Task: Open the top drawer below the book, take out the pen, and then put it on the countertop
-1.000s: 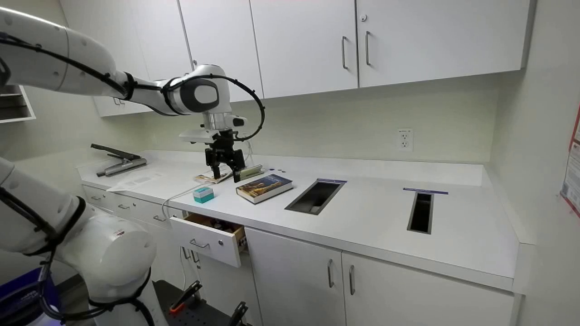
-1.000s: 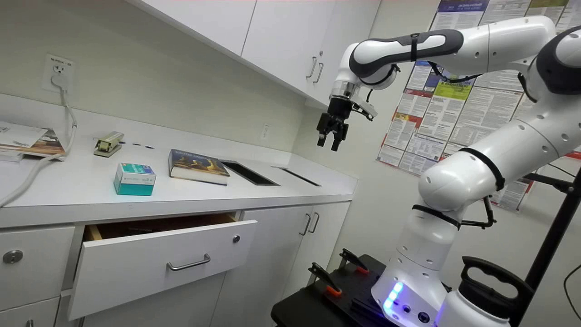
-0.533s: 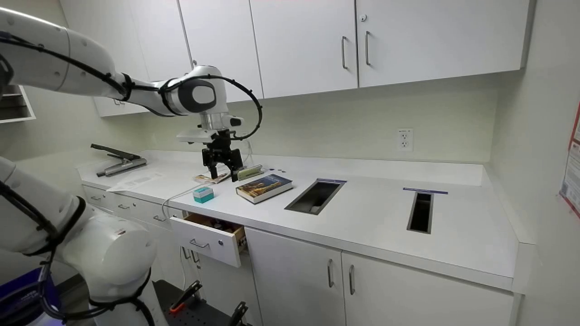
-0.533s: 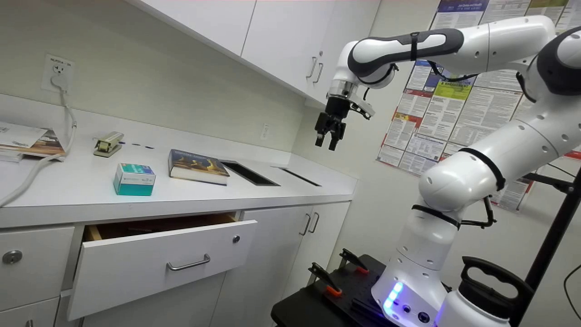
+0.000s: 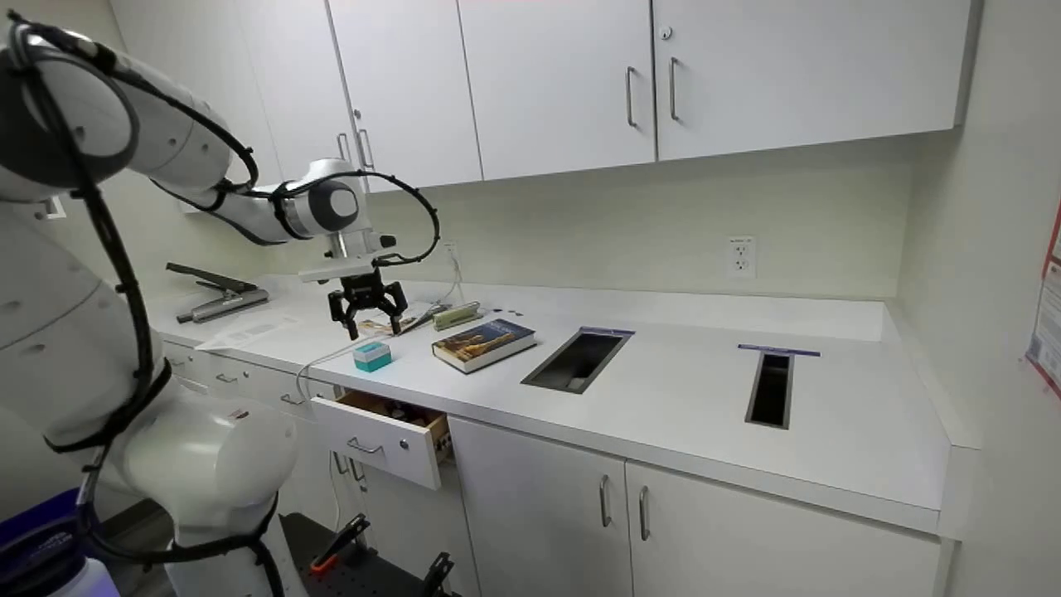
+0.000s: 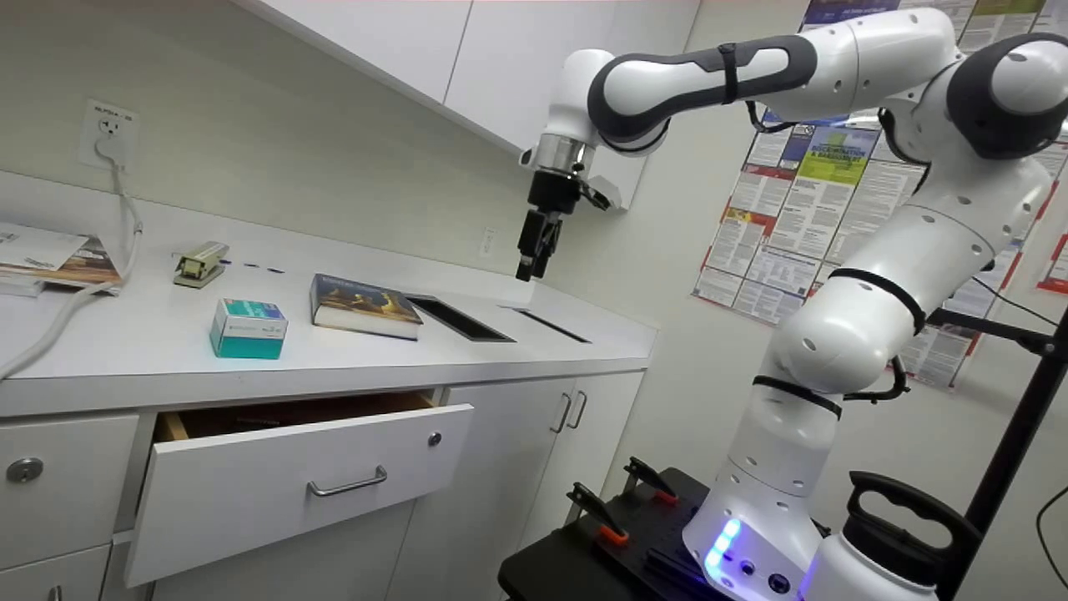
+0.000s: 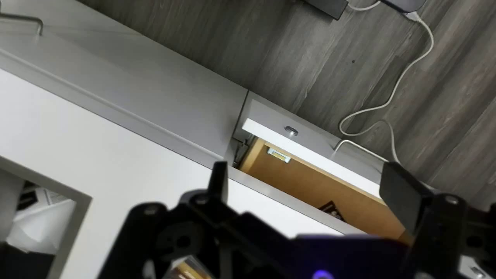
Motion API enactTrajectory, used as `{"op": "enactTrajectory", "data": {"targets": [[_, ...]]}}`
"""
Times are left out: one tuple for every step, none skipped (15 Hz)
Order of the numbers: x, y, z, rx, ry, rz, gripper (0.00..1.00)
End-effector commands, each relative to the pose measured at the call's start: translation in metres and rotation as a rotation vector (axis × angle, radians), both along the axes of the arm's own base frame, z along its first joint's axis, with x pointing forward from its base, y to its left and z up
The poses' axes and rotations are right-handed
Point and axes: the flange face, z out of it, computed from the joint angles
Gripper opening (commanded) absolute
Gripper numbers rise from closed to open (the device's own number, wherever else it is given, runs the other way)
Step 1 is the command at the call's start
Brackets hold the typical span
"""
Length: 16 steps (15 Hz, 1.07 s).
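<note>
The top drawer (image 5: 377,439) is pulled partly open, and its white front and silver handle also show in an exterior view (image 6: 300,488). In the wrist view the drawer (image 7: 310,151) shows its wooden inside. A small pale strip with yellow (image 7: 279,155) and a dark item (image 7: 331,210) lie in it. I cannot make out a pen. The book (image 5: 485,343) lies flat on the countertop (image 5: 663,414) above the drawer, also in an exterior view (image 6: 365,305). My gripper (image 5: 375,333) is open and empty, held above drawer and countertop, fingers pointing down, also in an exterior view (image 6: 531,275).
A teal and white box (image 6: 248,330) stands near the countertop's front edge, left of the book. A green stapler (image 6: 200,265), papers (image 6: 50,250) and a white cable (image 6: 62,321) lie farther back or left. White cupboards (image 5: 564,83) hang above the countertop.
My gripper has moved left in both exterior views and has turned, so its fingers now show wide apart in one and overlapped in the other. The drawer and book have not moved.
</note>
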Motion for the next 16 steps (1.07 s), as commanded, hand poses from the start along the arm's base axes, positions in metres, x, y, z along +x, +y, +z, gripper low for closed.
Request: {"op": "enactTrajectory", "data": {"targets": [[0.022,0.043,-0.021,-0.001,0.022,0.2,1.0],[0.008,0.027,-0.014,0.002,0.012,0.108,1.0],[0.011,0.036,-0.021,0.003,0.024,0.145,1.0],[0.014,0.041,-0.025,0.003,0.035,0.161,1.0],[0.017,0.043,-0.027,0.004,0.04,0.168,1.0],[0.018,0.043,-0.027,0.005,0.04,0.175,1.0],[0.019,0.043,-0.026,0.006,0.039,0.177,1.0],[0.019,0.043,-0.026,0.006,0.037,0.177,1.0],[0.019,0.043,-0.025,0.007,0.037,0.177,1.0],[0.018,0.051,-0.03,-0.011,0.042,0.252,1.0],[0.016,0.057,-0.035,-0.037,0.051,0.303,1.0],[0.012,0.066,-0.041,-0.033,0.051,0.376,1.0],[0.01,0.073,-0.048,-0.032,0.053,0.427,1.0],[0.007,0.081,-0.056,-0.028,0.056,0.485,1.0],[0.002,0.089,-0.062,-0.03,0.058,0.541,1.0],[-0.001,0.098,-0.072,-0.042,0.059,0.595,1.0]]}}
